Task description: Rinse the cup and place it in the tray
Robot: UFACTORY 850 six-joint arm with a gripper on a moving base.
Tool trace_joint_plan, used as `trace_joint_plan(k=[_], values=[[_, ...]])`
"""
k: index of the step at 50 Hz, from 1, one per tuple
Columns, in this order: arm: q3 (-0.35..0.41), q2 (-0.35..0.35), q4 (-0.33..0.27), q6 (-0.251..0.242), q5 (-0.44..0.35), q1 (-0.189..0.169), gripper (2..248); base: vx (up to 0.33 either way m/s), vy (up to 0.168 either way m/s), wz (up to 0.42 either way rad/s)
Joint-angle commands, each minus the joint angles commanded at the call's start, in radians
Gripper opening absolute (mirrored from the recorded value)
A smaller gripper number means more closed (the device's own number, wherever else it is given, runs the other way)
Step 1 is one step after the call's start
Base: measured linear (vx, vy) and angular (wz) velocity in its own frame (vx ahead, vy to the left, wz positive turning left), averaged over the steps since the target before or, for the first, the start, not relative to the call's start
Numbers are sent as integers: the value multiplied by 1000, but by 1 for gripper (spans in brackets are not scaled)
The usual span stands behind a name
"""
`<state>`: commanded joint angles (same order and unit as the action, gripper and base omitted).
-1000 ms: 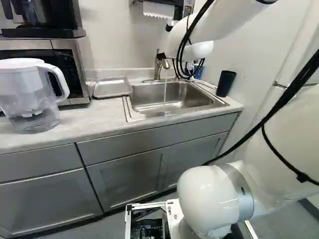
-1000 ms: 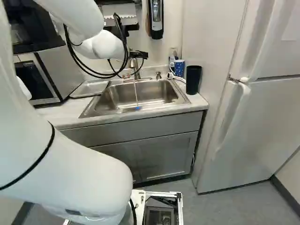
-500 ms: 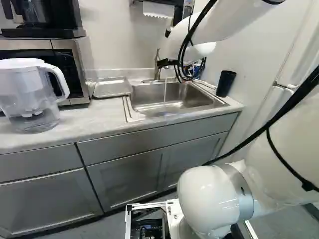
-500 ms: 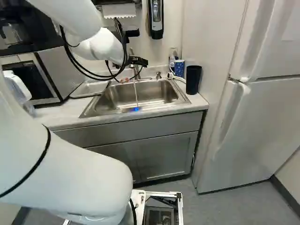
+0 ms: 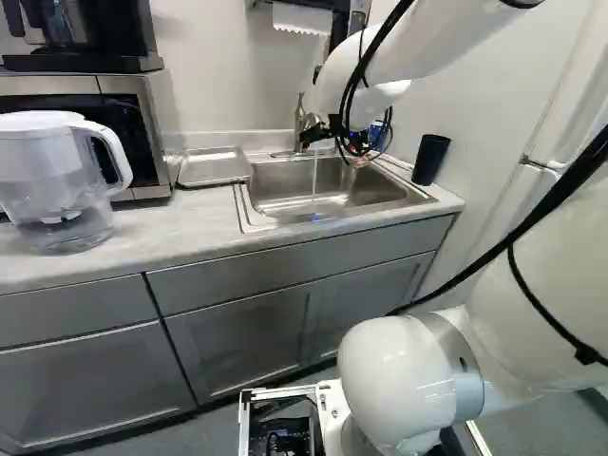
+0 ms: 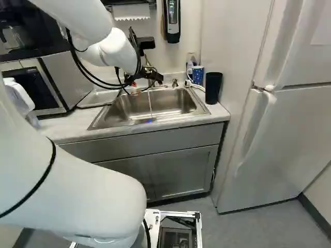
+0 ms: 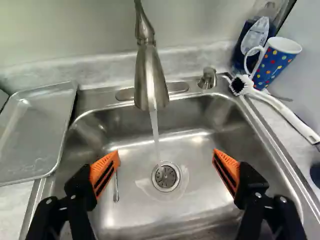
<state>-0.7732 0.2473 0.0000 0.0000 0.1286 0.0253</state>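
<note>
beside the sink (image 7: pixel 215 130), ahead and off to one side of the wide-open tool (image 6: pixel 147 84), the dotted cup (image 7: pixel 272 64)

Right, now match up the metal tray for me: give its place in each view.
Left base view: the metal tray lies left of the sink, beside the microwave.
Right base view: left of the sink, between it and the microwave.
Wrist view: beside the sink, across it from the white brush.
Shared landmark: the sink, with water running into it.
</note>
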Motion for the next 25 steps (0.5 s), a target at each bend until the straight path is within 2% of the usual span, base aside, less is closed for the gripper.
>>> trace_joint_plan(k=[25], values=[[0,0,0,0,209,0,247,0,0,0]])
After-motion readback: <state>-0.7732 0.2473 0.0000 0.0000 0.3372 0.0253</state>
